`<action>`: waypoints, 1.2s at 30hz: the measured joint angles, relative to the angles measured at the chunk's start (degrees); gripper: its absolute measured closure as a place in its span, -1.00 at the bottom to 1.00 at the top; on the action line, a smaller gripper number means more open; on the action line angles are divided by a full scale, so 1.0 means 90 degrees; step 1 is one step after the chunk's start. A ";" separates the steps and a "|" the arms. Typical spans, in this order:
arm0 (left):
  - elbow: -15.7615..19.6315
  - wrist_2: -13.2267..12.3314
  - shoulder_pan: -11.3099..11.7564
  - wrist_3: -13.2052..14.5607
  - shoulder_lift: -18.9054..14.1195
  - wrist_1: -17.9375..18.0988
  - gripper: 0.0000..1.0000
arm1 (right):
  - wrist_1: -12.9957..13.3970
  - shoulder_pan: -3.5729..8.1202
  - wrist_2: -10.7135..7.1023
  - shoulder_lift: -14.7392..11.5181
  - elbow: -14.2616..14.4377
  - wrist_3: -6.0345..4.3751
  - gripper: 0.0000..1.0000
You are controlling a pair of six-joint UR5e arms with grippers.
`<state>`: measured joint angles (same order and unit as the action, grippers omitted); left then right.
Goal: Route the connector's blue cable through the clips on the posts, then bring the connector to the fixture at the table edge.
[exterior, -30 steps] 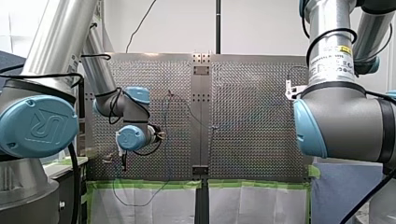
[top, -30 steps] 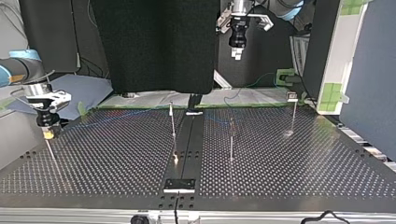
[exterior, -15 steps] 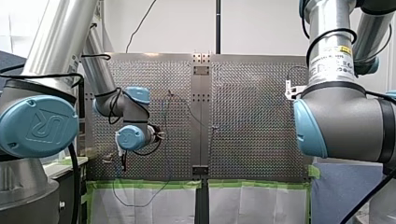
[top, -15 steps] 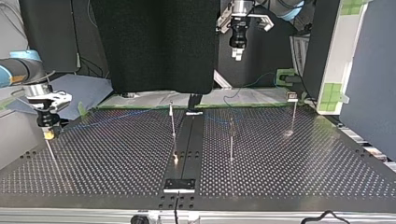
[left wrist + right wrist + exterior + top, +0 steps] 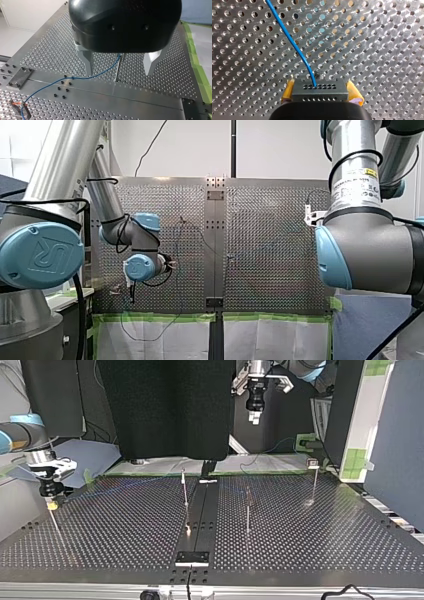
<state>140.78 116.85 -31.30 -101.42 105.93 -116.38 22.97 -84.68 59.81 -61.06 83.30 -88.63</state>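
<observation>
Connector [image 5: 319, 89]: we count one, a grey block with two rows of small holes, clamped between the two yellow pads [image 5: 287, 92] of our right hand [image 5: 50, 503]. That hand is closed on the block and sits right over the leftmost post [image 5: 55, 525], at the top view's left. One blue cable [image 5: 297, 49] enters a hole in the block's upper row and runs away over the perforated bench [image 5: 125, 532].

In the top view we count four thin upright posts. One is under our right hand, one stands on each side of the dark centre rail [image 5: 202, 510], and one is at the far right. Our left hand [image 5: 118, 73] hangs high above the far side of the bench. Its two metal fingers [image 5: 87, 61] are spread wide and hold nothing.

Only the right wrist view shows the connector and the grip on it. The left wrist view best shows the cable's path. It runs from the top of the post below our open left hand, across the rail, to a second post with an orange-marked clip [image 5: 15, 103]. That view shows just these two posts. The front view shows both arms, but the cable there is only a faint line.
</observation>
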 joint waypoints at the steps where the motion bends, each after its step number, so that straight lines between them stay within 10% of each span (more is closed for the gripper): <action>1: 0.0000 0.0000 0.0001 0.0000 0.0000 0.0000 -0.96 | 0.0000 -0.0002 0.0004 0.0000 0.0000 0.0001 0.52; 7: 0.0000 -0.0011 0.0007 0.0000 0.0000 0.0000 -0.96 | 0.0000 -0.0008 0.0059 0.0002 -0.0001 0.0001 0.52; 18: 0.0000 -0.0022 0.0034 0.0008 0.0000 0.0000 -0.96 | -0.0038 -0.0003 -0.0246 0.0016 -0.0002 -0.0026 -0.61; 36: 0.0000 0.0000 0.0060 0.0016 0.0000 0.0000 -0.96 | -0.0039 -0.0001 -0.0245 0.0015 0.0000 -0.0027 -0.65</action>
<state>140.78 116.86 -30.76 -101.27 105.94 -116.38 22.62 -84.69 57.61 -60.92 83.30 -88.87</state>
